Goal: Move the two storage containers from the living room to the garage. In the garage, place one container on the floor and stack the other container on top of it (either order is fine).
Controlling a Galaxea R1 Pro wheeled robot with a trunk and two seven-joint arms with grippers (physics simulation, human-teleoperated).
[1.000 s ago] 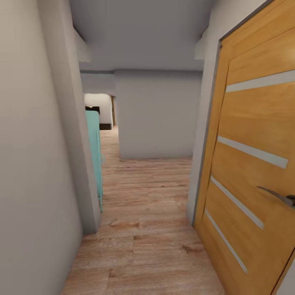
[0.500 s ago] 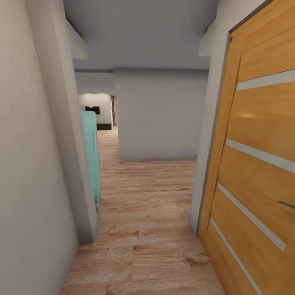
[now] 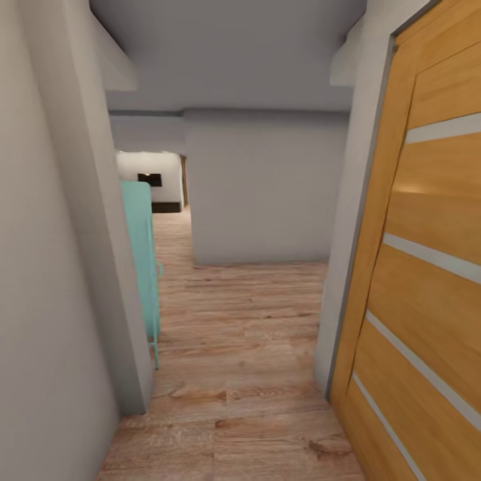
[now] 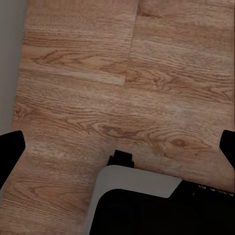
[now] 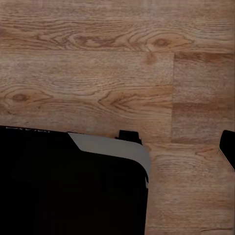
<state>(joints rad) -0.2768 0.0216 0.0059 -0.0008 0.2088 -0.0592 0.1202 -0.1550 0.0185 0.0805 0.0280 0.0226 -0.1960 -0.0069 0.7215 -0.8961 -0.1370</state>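
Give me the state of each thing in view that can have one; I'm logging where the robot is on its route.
Orange-brown door: shut, in the hallway's right wall.
Teal panel: upright, partly hidden behind the left wall's corner.
Far doorway: open, a lit room beyond.
Left gripper: open, empty, over the wood-plank floor.
Right gripper: one of the fingers shows at the frame edge; open or shut cannot be told.

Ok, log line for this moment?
place: hallway | floor: wood plank | door: right | containers: unseen | end effectors: empty, open
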